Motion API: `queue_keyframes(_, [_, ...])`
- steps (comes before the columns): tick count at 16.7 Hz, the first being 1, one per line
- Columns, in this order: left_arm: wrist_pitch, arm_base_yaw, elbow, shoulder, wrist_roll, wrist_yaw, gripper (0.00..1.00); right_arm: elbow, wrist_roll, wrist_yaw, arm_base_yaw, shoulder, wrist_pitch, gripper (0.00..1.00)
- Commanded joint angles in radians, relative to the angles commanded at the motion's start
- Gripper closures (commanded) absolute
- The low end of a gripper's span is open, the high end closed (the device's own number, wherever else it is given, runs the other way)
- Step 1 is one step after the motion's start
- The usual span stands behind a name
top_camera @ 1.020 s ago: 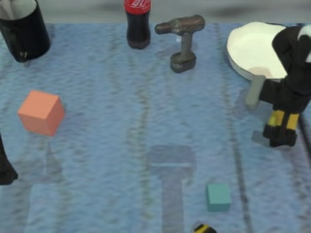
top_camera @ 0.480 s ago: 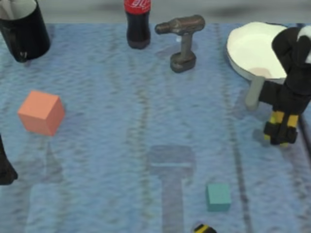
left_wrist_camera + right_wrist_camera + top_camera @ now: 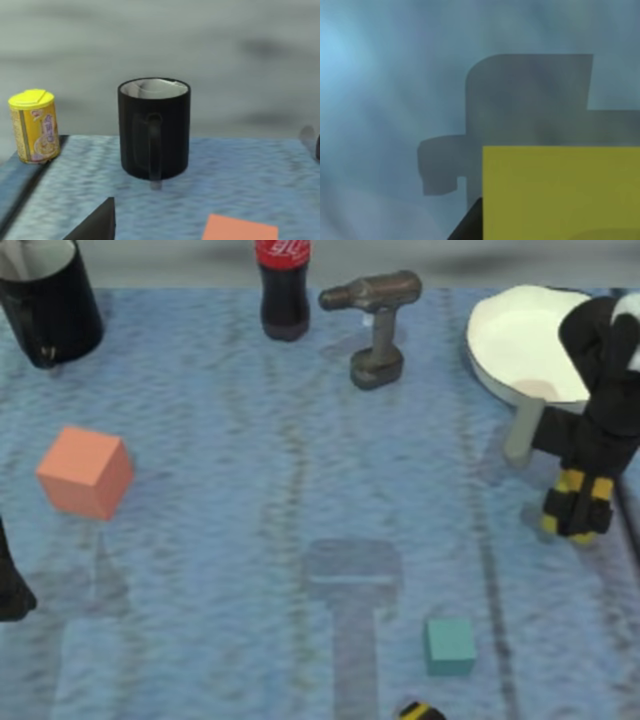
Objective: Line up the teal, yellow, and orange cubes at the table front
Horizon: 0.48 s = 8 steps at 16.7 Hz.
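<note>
Over the bench's right side, right claw comes down straddling the matte yellow cube, grip unclear.

red bottle label with white lettering, unreadable, yellow can print unreadable

Salmon-orange cube, largest of the three, matte, sits flat on the table at left of the top frame, turned slightly off the plank lines; its far edge also shows at the bottom of the left wrist frame. Small teal cube rests square at lower right of centre, well apart from it. Yellow cube fills the lower right of the right wrist frame; at right edge of top frame only yellow slivers show.
</note>
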Motion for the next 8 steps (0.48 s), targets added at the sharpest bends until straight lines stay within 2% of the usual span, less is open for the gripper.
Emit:
queue_keyframes(3, [0.000,0.000,0.000,0.000,0.000,0.000,0.00,0.000,0.000,0.000,0.000,0.000,0.000,1.00])
queue_keyframes(8, [0.000,0.000,0.000,0.000,0.000,0.000,0.00,0.049,0.013,-0.007,-0.001,-0.056,-0.099,1.00])
